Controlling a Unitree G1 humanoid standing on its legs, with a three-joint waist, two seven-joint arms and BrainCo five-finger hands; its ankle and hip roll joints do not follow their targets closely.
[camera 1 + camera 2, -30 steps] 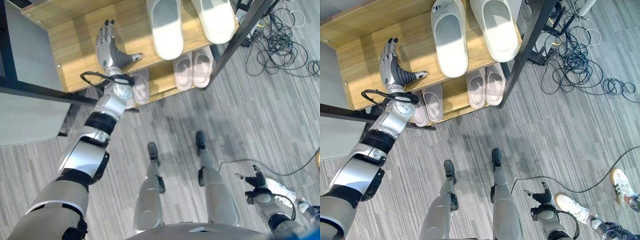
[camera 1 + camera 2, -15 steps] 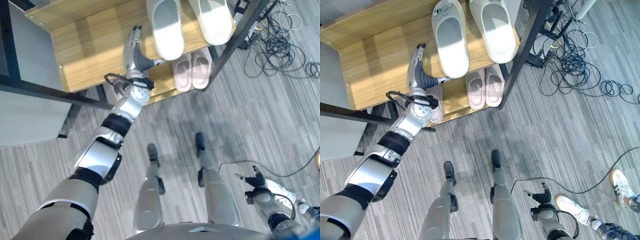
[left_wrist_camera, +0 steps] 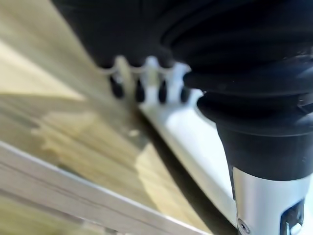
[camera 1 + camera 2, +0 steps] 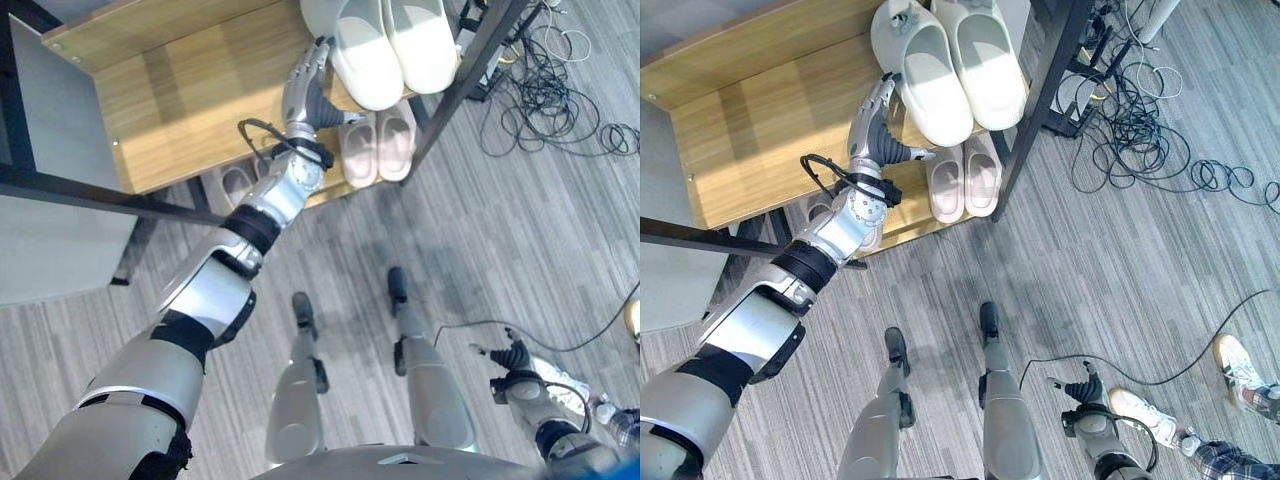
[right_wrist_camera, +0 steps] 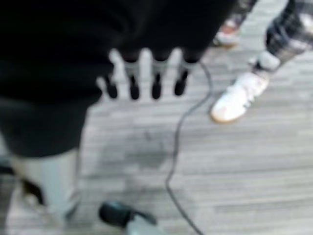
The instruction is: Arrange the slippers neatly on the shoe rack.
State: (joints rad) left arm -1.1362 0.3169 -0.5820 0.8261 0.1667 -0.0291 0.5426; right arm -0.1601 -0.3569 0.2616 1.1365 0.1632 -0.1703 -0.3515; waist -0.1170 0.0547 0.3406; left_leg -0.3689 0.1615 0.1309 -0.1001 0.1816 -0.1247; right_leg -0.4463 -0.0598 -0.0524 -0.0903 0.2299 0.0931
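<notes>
The white slippers [image 4: 393,45] now lie touching as a pair; the left hand [image 4: 304,88], fingers straight, has pushed one over, holding nothing.

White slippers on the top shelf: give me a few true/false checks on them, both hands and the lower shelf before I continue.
1. The left hand has straight fingers against the white slippers' side. True.
2. The white slippers lie far apart. False: they lie side by side, close together.
3. The right hand holds a slipper. False: it hangs open near the floor, holding nothing.
4. A pink pair sits on the lower shelf. True.
</notes>
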